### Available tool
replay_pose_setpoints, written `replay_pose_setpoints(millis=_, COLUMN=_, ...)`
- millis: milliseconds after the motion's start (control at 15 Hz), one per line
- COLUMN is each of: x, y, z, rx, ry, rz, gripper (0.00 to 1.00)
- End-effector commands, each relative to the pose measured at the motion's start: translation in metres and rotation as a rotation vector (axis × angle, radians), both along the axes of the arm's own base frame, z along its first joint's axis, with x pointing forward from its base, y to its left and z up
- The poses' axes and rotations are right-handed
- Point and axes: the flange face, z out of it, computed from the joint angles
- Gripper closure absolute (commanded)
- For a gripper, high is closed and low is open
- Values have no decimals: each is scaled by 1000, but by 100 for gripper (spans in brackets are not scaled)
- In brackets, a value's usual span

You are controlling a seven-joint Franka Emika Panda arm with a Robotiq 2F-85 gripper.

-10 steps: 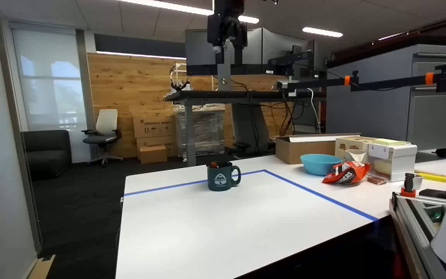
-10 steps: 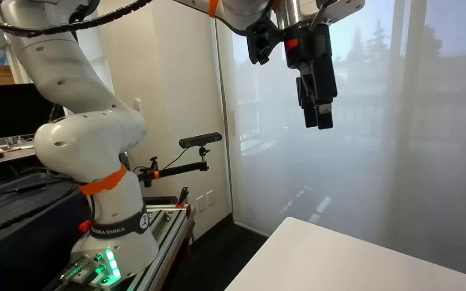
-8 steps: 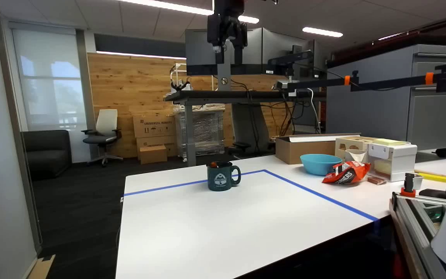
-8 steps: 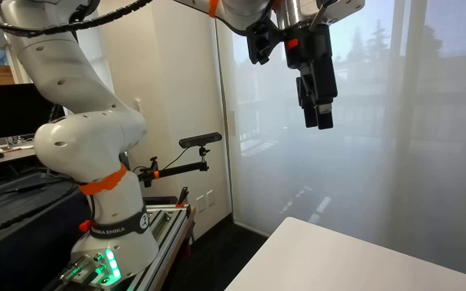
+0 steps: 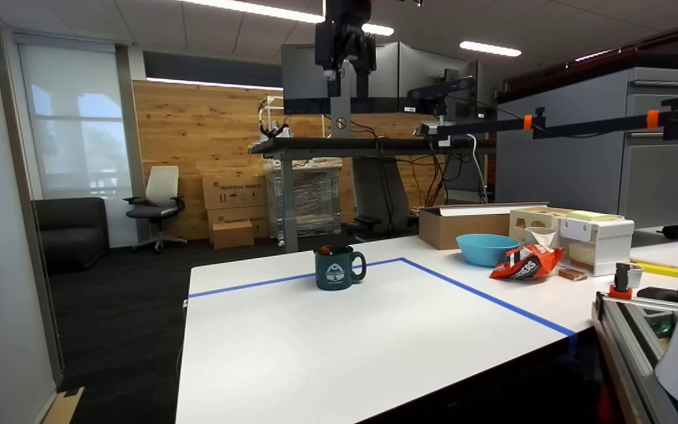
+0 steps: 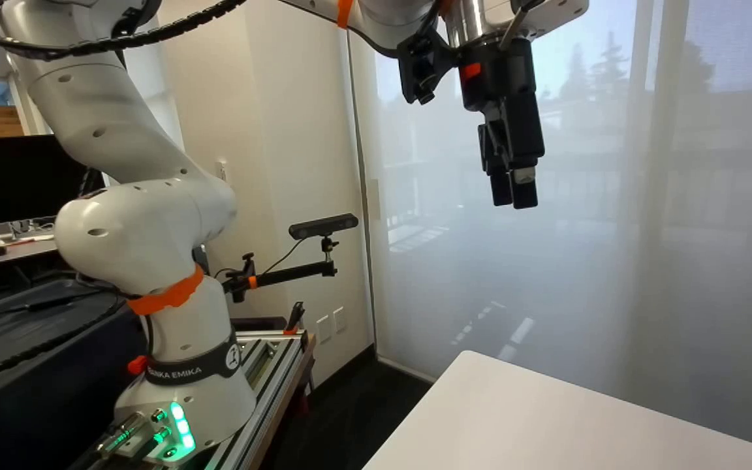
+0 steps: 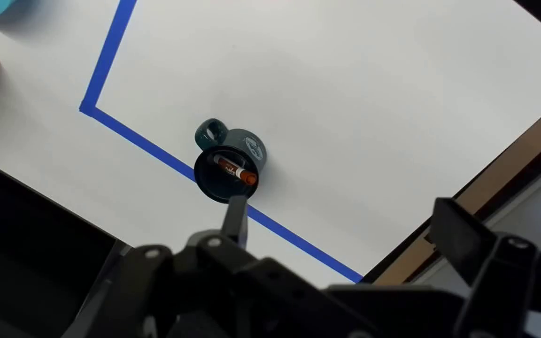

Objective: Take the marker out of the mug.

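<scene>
The dark teal-green mug (image 5: pixel 333 275) stands upright on the white table in an exterior view, handle to one side. It also shows in the wrist view (image 7: pixel 241 137). The marker leans inside the mug; its orange-red end shows just above the rim in an exterior view (image 5: pixel 325 250). In the wrist view the marker (image 7: pixel 234 169) is orange-brown with a white band, lying slantwise in the mug. My gripper (image 5: pixel 348 87) is open, empty and high above the table; it also shows in the other exterior view (image 6: pixel 513 193) and the wrist view (image 7: pixel 341 211). That exterior view does not show the mug.
A light blue bowl (image 5: pixel 487 250), a red snack bag (image 5: pixel 528 262), a cardboard box (image 5: pixel 462 228) and a white box (image 5: pixel 597 242) stand at the table's side. Blue tape (image 5: pixel 486 296) marks lines on the white table (image 5: pixel 327 347). A camera on a bar (image 6: pixel 324 226) stands beside the arm's base.
</scene>
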Motion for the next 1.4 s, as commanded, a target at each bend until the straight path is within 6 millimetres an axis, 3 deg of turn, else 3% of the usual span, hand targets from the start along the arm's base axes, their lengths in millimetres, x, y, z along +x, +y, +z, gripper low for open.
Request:
replay_pose_setpoints(millis=0, x=0, y=0, z=1, rx=0, ry=1, rz=0, gripper=0)
replay_pose_setpoints(millis=267, x=5, y=1, z=-1, rx=-3, ry=1, rz=-19, gripper=0)
replay_pose_setpoints(millis=867, x=87, y=-2, z=-33, rx=79, ry=-51, rz=-486, gripper=0)
replay_pose_setpoints(millis=1067, x=107, y=-17, z=-50, rx=74, ry=-68, rz=-647, gripper=0)
replay_pose_setpoints(millis=1333, x=134, y=-60, z=-73, rx=69, ry=-72, rz=-865, gripper=0)
